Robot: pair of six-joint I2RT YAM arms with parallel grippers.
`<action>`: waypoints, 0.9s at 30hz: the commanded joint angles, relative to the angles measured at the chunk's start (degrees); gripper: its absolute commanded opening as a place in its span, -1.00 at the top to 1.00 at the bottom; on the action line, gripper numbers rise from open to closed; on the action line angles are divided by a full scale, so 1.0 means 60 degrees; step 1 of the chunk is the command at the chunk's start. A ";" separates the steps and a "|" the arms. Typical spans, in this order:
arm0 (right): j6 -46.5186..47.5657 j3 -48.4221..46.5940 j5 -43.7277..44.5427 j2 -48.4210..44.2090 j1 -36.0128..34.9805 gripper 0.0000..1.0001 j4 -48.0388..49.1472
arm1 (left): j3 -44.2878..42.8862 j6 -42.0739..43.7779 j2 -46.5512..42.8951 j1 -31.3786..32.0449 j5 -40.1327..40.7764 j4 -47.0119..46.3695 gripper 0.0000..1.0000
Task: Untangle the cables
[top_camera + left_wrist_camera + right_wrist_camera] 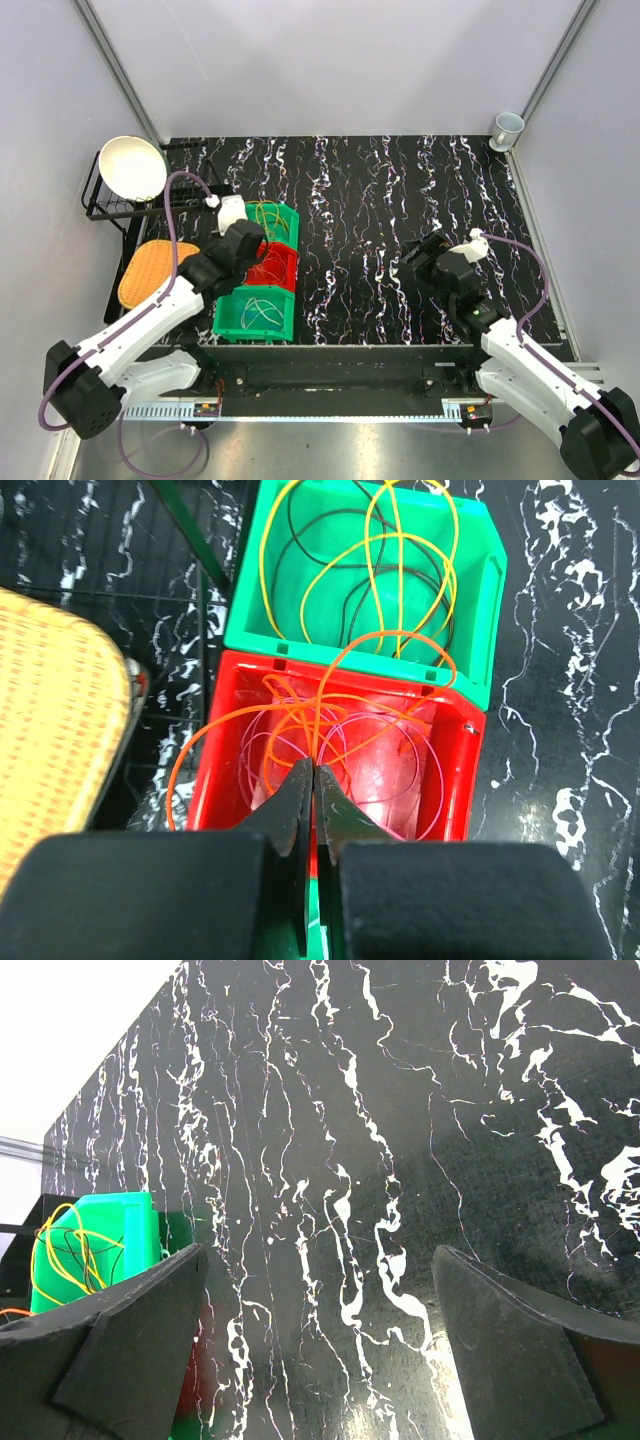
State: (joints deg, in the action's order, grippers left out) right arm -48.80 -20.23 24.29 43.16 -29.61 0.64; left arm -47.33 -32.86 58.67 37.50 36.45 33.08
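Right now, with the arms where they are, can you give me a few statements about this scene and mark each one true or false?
1. The left gripper is shut above the red bin. True; strands of the orange cable meet at its fingertips.
2. The right gripper is holding a cable. False: it is open over the bare table, with nothing between its fingers.
3. The far green bin holds yellow cables. True.
4. The white bowl sits inside a bin. False: it rests on the black rack at the table's far left corner.
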 commanded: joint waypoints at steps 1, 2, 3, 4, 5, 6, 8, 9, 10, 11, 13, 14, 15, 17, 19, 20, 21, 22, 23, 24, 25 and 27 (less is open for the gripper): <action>-0.0041 -0.0115 -0.0021 -0.0059 0.0056 -0.99 0.0317 | 0.0402 0.0086 0.0357 -0.0111 -0.0024 -0.1760 1.00; -0.0041 -0.0129 -0.0021 -0.0059 0.0056 -0.99 0.0317 | 0.0403 0.0072 0.0532 -0.0155 -0.0010 -0.1850 1.00; -0.0041 -0.0115 -0.0021 -0.0073 0.0056 -1.00 0.0317 | 0.0389 0.0057 0.0635 -0.0199 0.0019 -0.1895 1.00; -0.0041 -0.0115 -0.0006 -0.0059 0.0071 -0.99 0.0317 | 0.0418 0.0057 0.0708 -0.0214 0.0063 -0.2098 1.00; -0.0041 -0.0115 -0.0021 -0.0073 0.0056 -1.00 0.0332 | 0.0447 0.0072 0.0796 -0.0229 0.0078 -0.2216 1.00; -0.0041 -0.0100 -0.0021 -0.0088 0.0071 -0.99 0.0332 | 0.0476 0.0101 0.0826 -0.0272 0.0063 -0.2348 1.00; -0.0041 -0.0100 -0.0021 -0.0088 0.0071 -1.00 0.0332 | 0.0622 0.0174 0.0914 -0.0331 -0.0039 -0.2715 1.00; -0.0041 -0.0100 -0.0021 -0.0088 0.0042 -0.99 0.0332 | 0.0666 0.0174 0.0958 -0.0375 -0.0054 -0.2817 1.00; -0.0041 -0.0100 -0.0006 -0.0088 0.0056 -0.99 0.0332 | 0.0768 0.0145 0.0987 -0.0390 -0.0054 -0.2934 1.00; -0.0041 -0.0115 -0.0021 -0.0088 0.0056 -0.99 0.0332 | 0.0842 0.0130 0.1031 -0.0390 -0.0068 -0.2993 1.00; -0.0041 -0.0100 -0.0021 -0.0103 0.0071 -0.99 0.0332 | 0.1003 0.0043 0.0988 -0.0405 -0.0040 -0.3081 1.00; -0.0041 -0.0086 -0.0021 -0.0117 0.0056 -0.99 0.0332 | 0.1062 0.0057 0.0886 -0.0405 -0.0097 -0.3140 1.00; -0.0056 -0.0086 -0.0021 -0.0118 0.0071 -0.99 0.0332 | 0.1106 0.0086 0.0841 -0.0448 -0.0156 -0.3213 1.00; -0.0041 -0.0086 -0.0021 -0.0118 0.0056 -0.99 0.0332 | 0.1209 0.0116 0.0724 -0.0449 -0.0156 -0.3331 0.99; -0.0041 -0.0100 -0.0021 -0.0118 0.0071 -0.99 0.0317 | 0.1180 -0.0030 0.0695 -0.0448 -0.0084 -0.3200 0.96; -0.0041 -0.0086 -0.0021 -0.0118 0.0056 -1.00 0.0332 | 0.1180 -0.0074 0.0694 -0.0463 -0.0083 -0.3155 0.87; -0.0056 -0.0086 -0.0021 -0.0132 0.0071 -0.99 0.0317 | 0.1180 -0.0104 0.0665 -0.0449 -0.0141 -0.3112 0.78; -0.0056 -0.0086 -0.0021 -0.0132 0.0071 -1.00 0.0317 | 0.1209 -0.0133 0.0593 -0.0463 -0.0200 -0.3097 0.66; -0.0056 -0.0071 -0.0006 -0.0132 0.0056 -0.99 0.0332 | 0.1267 -0.0148 0.0519 -0.0449 -0.0345 -0.3111 0.55; -0.0056 -0.0085 -0.0021 -0.0132 0.0056 -0.99 0.0332 | 0.1311 -0.0177 0.0461 -0.0448 -0.0390 -0.3097 0.31; -0.0070 -0.0086 -0.0021 -0.0147 0.0056 -0.99 0.0332 | 0.1384 -0.0221 0.0301 -0.0448 -0.0434 -0.3096 0.22; -0.0056 -0.0086 -0.0021 -0.0132 0.0056 -0.99 0.0332 | 0.1428 -0.0207 0.0139 -0.0448 -0.0639 -0.3009 0.11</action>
State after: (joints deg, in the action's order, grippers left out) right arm -48.80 -20.23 24.29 42.98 -29.61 0.67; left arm -39.55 -33.34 62.54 35.05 34.68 17.04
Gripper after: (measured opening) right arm 0.994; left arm 0.396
